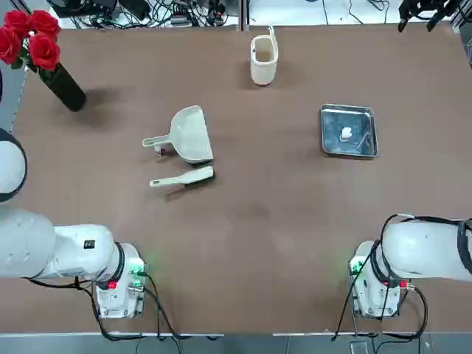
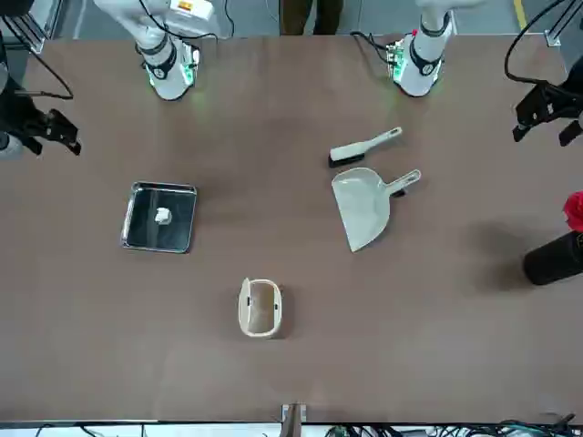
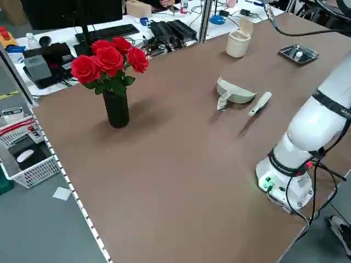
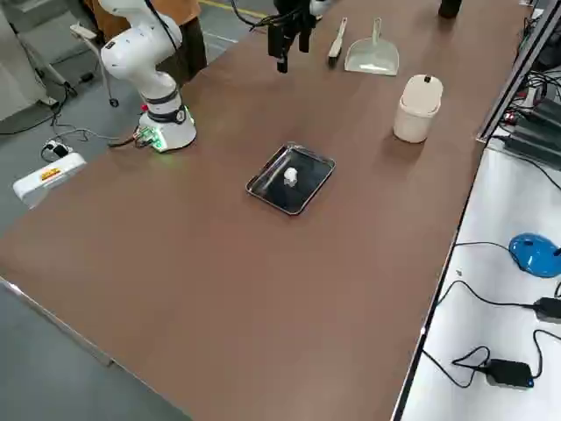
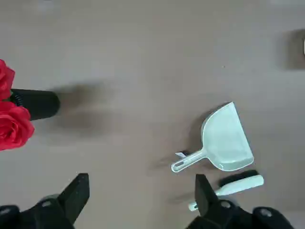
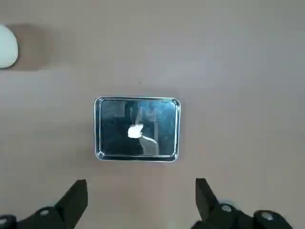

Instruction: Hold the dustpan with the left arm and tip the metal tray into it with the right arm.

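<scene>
Dustpan (image 5: 224, 140) lies flat on the brown table (image 1: 251, 243), well ahead of the left gripper (image 5: 138, 200), nearer its right-hand finger than its left, with the stubby handle turned back toward that gripper and the wide mouth facing away. The jaws stand wide apart and empty. It looks like thin, stiff cream plastic, light and fairly smooth, so a pinch on the narrow handle seems the natural hold, though a scoop this light may pivot or skate on the table if nudged first. A slim cream hand brush (image 5: 228, 186) lies just beside the dustpan's rear edge, between it and the jaws, and could get in the way. The metal tray (image 6: 137, 129) sits squarely ahead of the right gripper (image 6: 138, 202), centred between its two fingers but well short of them; those jaws are also wide and holding nothing. The tray is a shiny, shallow silver pan with rounded corners and a thin raised rim, rigid and probably slippery, so its near rim is the likely place to take hold for tipping. A small white lump (image 6: 136, 131) rests in its middle and looks light enough to slide out easily.
</scene>
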`<control>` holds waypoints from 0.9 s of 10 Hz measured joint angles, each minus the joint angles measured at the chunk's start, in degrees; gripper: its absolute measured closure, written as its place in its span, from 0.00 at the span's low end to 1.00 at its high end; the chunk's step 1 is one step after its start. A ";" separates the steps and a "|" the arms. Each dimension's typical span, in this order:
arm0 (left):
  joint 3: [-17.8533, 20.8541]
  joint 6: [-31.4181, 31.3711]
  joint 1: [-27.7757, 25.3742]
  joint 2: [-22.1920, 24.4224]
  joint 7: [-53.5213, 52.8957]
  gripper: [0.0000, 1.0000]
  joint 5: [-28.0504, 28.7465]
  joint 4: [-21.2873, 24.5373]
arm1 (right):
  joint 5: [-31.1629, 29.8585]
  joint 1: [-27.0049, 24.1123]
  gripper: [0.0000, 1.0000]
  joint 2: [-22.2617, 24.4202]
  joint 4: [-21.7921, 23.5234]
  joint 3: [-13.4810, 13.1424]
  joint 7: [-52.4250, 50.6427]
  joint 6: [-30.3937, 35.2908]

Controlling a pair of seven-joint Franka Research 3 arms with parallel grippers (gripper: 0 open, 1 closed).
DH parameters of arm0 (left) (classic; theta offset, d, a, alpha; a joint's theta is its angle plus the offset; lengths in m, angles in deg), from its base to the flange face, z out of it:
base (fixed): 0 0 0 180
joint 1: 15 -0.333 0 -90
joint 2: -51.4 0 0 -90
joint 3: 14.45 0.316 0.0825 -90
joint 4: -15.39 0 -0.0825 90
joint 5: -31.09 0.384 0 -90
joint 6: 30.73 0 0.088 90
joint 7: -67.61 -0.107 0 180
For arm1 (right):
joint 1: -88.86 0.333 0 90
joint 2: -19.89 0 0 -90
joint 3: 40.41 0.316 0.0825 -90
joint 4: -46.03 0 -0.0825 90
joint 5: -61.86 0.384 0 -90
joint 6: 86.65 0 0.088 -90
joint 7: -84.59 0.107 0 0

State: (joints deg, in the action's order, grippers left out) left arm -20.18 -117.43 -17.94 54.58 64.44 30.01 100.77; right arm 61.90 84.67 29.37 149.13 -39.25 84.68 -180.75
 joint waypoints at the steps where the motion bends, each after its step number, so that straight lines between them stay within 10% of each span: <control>1: 0.01 0.00 0.00 0.00 0.00 0.02 0.00 0.00 | 0.01 -0.12 0.00 0.01 -0.01 -0.07 0.54 0.29; 9: 0.06 6.11 0.18 -0.15 -0.90 0.06 -3.97 -1.23 | 3.76 -0.74 0.00 -0.32 7.35 -4.40 0.53 -5.19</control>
State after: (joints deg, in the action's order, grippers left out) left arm -20.13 -111.32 -17.75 54.43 63.54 26.05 99.54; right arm 65.66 83.93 29.05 156.47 -43.65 85.21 -185.93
